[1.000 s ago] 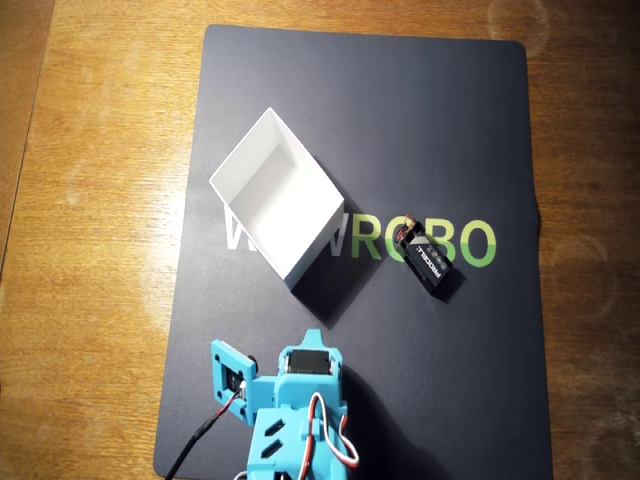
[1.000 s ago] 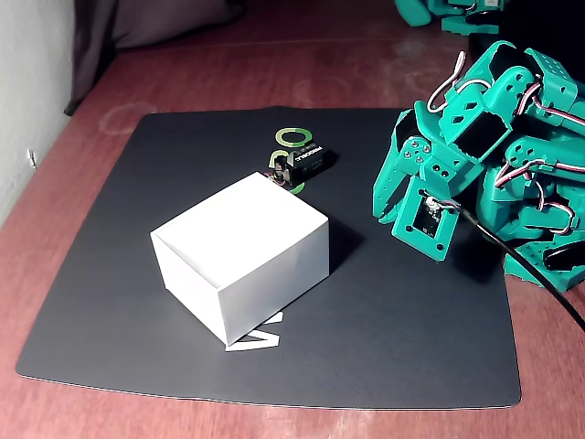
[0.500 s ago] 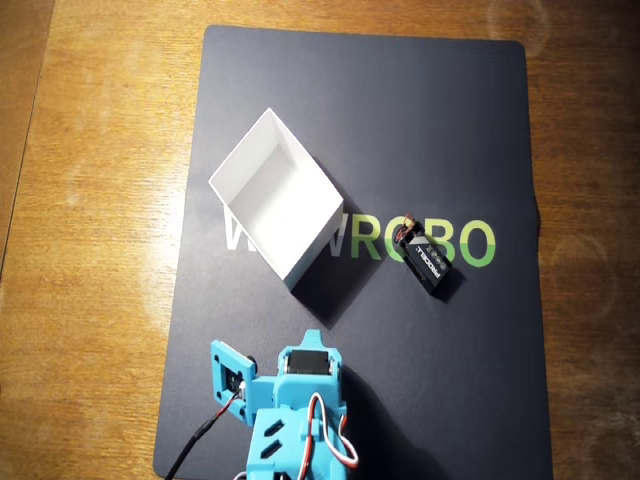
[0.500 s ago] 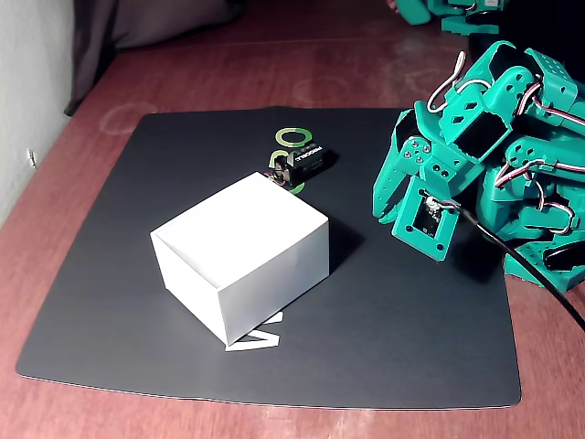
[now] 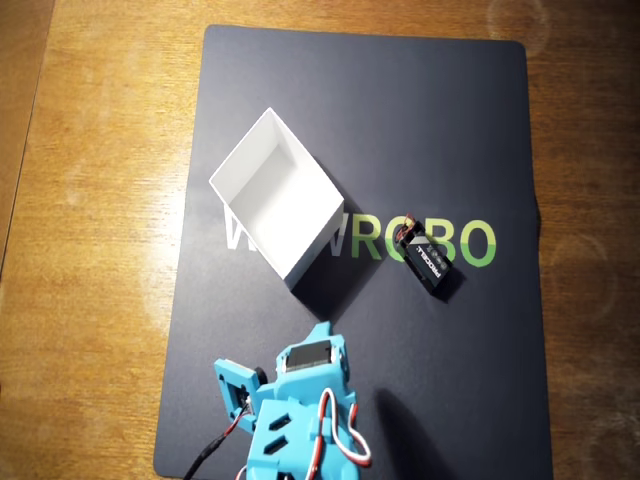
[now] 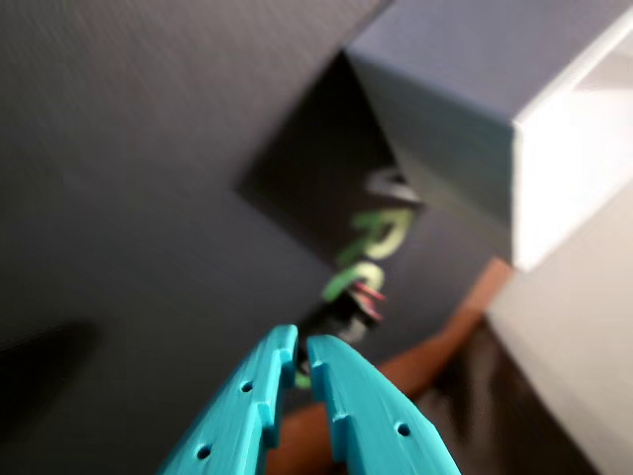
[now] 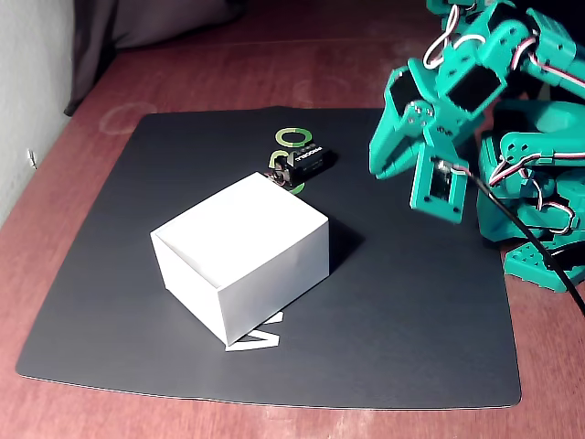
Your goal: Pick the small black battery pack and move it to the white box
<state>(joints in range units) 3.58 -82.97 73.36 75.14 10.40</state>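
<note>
The small black battery pack (image 5: 432,263) lies on the black mat over the green lettering, with white print on its top and its wires at the upper-left end. In the fixed view the battery pack (image 7: 307,160) sits just behind the white box (image 7: 242,251). The open-topped white box (image 5: 275,195) stands left of the pack in the overhead view. My teal gripper (image 5: 322,330) hangs below the box, apart from both, and holds nothing. In the wrist view the gripper (image 6: 300,344) has its fingers nearly touching and points at the blurred battery pack (image 6: 346,312). In the fixed view the gripper (image 7: 377,169) hangs raised to the right of the pack.
A black mat (image 5: 440,110) with green and white lettering covers the wooden table (image 5: 100,200). The arm's teal base and cables (image 7: 539,210) fill the right edge of the fixed view. A box wall (image 6: 564,168) stands at the right in the wrist view.
The arm has lifted and tilted: in the fixed view the gripper rose and moved back. The battery pack and the box have not moved.
</note>
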